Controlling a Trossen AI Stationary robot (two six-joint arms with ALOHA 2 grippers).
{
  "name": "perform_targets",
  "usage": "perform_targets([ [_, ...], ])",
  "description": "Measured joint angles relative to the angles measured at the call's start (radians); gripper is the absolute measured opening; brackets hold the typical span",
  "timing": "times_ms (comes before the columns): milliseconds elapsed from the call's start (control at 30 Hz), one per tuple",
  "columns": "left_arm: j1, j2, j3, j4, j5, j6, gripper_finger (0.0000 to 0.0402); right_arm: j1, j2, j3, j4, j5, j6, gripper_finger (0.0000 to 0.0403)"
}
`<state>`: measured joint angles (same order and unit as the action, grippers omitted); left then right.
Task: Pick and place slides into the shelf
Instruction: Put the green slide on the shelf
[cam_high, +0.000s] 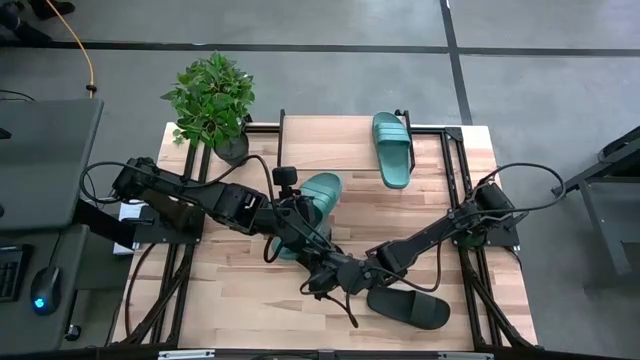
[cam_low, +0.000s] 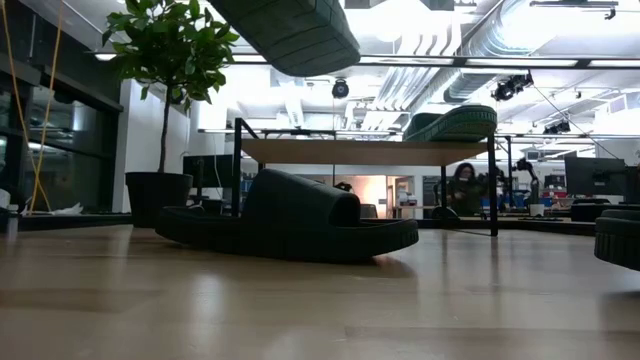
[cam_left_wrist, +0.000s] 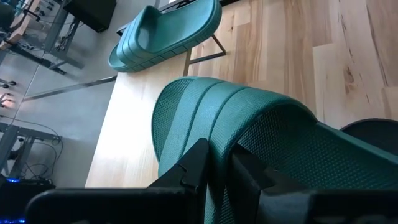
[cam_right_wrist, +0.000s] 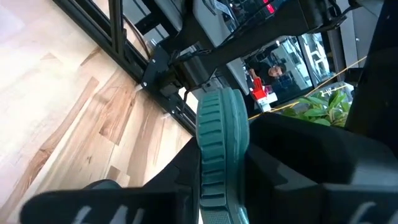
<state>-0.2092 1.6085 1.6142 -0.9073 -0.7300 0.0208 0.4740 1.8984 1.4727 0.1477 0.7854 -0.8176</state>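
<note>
Both grippers meet at frame centre on one teal slide (cam_high: 318, 195), raised off the tabletop (cam_high: 420, 240). Left fingers (cam_left_wrist: 196, 168) are clamped on its strap; right fingers (cam_right_wrist: 273, 168) straddle its sole edge, apparently a handover for reach. Second teal slide (cam_high: 392, 148) sits on the shelf (cam_high: 330, 135), upper centre.

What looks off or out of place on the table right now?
One teal slide is up off the table, tilted, gripped by the left gripper, with the right gripper's fingers still open around it. A black slide lies loose on the tabletop; the other teal slide already sits on the shelf.
</note>
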Motion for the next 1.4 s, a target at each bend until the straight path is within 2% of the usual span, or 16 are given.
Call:
perform_targets([
  [400,0.0,0.0,0.0,-0.017,-0.017,0.006,0.0048,0.0,0.0,0.0,0.0,-0.003,0.006,0.0055],
  [733,0.0,-0.002,0.0,-0.018,-0.162,0.011,0.0169,-0.001,0.0,0.0,-0.009,-0.015,0.033,0.0054],
  [900,0.0,-0.031,0.0,-0.036,-0.204,0.006,0.0202,-0.007,-0.008,0.0,-0.031,-0.057,0.05,0.0053],
  [1033,0.0,-0.094,0.0,-0.041,-0.193,-0.011,0.0208,-0.023,-0.04,0.0,-0.076,-0.116,0.081,0.0053],
  [1233,0.0,-0.211,0.001,-0.042,-0.032,-0.069,0.0209,-0.072,-0.107,0.0,-0.179,-0.26,0.165,0.0053],
  [1400,-0.001,-0.272,-0.007,-0.059,0.004,-0.076,0.0209,-0.13,-0.17,0.0,-0.201,-0.402,0.194,0.0053],
])
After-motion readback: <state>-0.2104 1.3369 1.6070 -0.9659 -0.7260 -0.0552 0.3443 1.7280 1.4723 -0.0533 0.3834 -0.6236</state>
